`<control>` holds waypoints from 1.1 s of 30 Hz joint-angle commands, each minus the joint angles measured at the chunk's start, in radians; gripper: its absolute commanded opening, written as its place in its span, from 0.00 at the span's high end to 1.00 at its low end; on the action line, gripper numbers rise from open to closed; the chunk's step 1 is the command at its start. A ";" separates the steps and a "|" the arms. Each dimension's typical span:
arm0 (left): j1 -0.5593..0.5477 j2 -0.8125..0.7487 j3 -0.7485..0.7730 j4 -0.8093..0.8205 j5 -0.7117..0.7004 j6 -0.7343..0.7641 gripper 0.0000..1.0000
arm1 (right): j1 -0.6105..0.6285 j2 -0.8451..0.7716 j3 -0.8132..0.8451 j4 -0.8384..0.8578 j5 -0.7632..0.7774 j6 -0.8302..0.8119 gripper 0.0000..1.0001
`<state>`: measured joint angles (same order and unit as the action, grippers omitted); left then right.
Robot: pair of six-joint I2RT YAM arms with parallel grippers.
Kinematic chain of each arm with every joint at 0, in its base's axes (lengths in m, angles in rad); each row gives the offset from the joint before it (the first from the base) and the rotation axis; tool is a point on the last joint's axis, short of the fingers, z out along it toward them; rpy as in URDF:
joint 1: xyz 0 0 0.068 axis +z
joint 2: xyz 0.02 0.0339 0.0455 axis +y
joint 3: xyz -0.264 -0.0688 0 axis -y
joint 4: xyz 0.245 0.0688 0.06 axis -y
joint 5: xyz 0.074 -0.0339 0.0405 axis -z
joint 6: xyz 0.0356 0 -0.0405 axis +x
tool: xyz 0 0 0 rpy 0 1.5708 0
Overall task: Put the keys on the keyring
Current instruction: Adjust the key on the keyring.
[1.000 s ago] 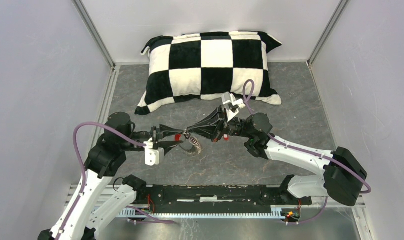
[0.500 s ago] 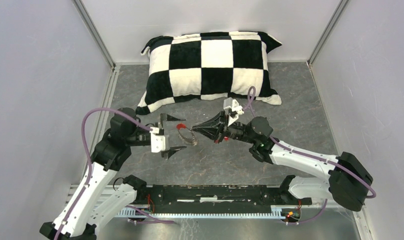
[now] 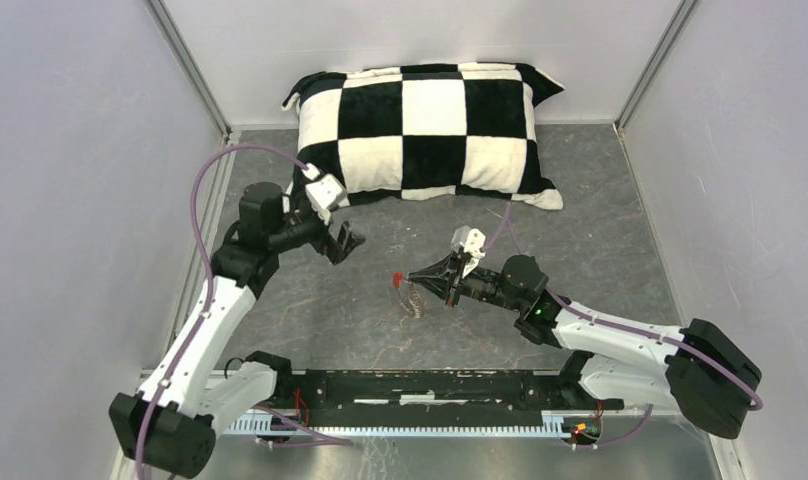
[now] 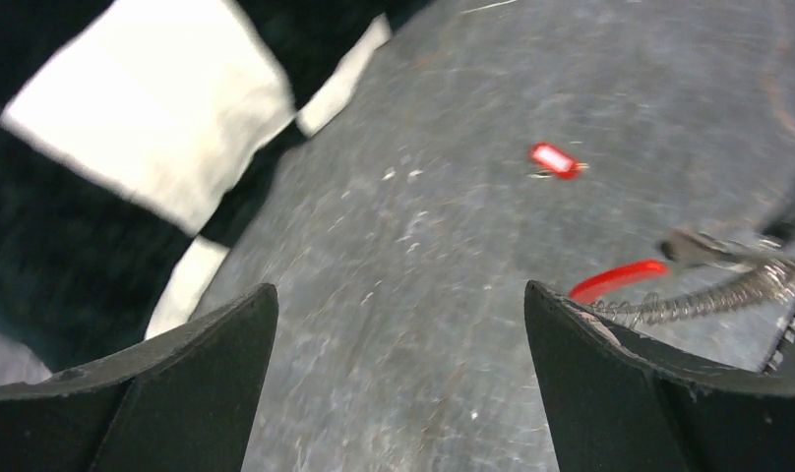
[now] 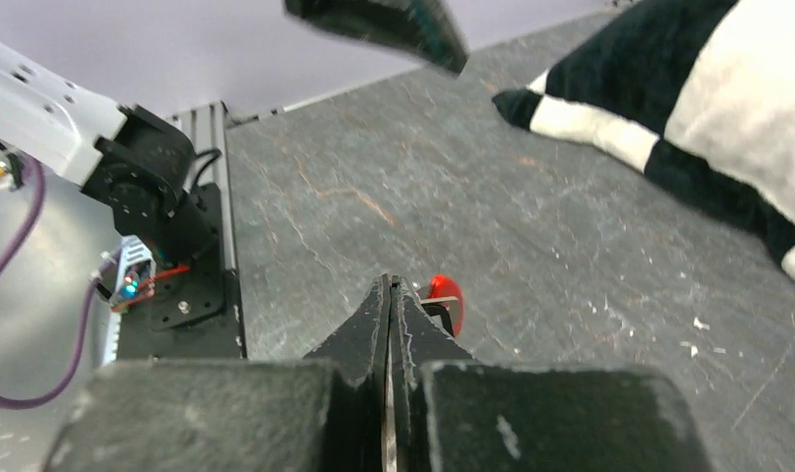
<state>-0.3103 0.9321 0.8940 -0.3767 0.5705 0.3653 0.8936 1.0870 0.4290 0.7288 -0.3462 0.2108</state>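
My right gripper (image 3: 410, 278) is shut on the keyring (image 3: 410, 297), a silvery coil hanging from its tips with a short red section (image 3: 396, 279). In the right wrist view the jaws are pressed together and the red section (image 5: 445, 297) shows just beyond the tips. My left gripper (image 3: 348, 242) is open and empty, up by the pillow's near left corner, well apart from the ring. Its wrist view shows the keyring (image 4: 708, 300) at the right, and a tiny red-headed key (image 4: 555, 159) lying on the floor beyond it.
A black-and-white checkered pillow (image 3: 430, 130) lies at the back of the grey floor (image 3: 600, 200). White walls close in the left, right and back. A black rail (image 3: 430, 385) runs between the arm bases at the near edge.
My left gripper opened wide, let go of the keyring and swung back and left toward the pillow. My right gripper, still shut on the ring, moved nearer to the front.
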 commanded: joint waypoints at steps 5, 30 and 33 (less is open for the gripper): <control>0.218 0.114 -0.006 0.141 0.014 -0.146 0.00 | -0.005 0.115 -0.011 0.084 0.031 -0.077 1.00; 0.256 0.071 -0.243 0.282 0.146 -0.129 0.00 | -0.006 0.332 0.104 0.225 -0.079 -0.037 1.00; 0.256 0.055 -0.239 0.195 0.250 -0.041 0.00 | -0.005 0.337 0.130 0.254 -0.128 -0.002 1.00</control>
<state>-0.0582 1.0267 0.6495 -0.1093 0.6601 0.2142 0.8898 1.4509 0.4992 0.8764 -0.4026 0.1642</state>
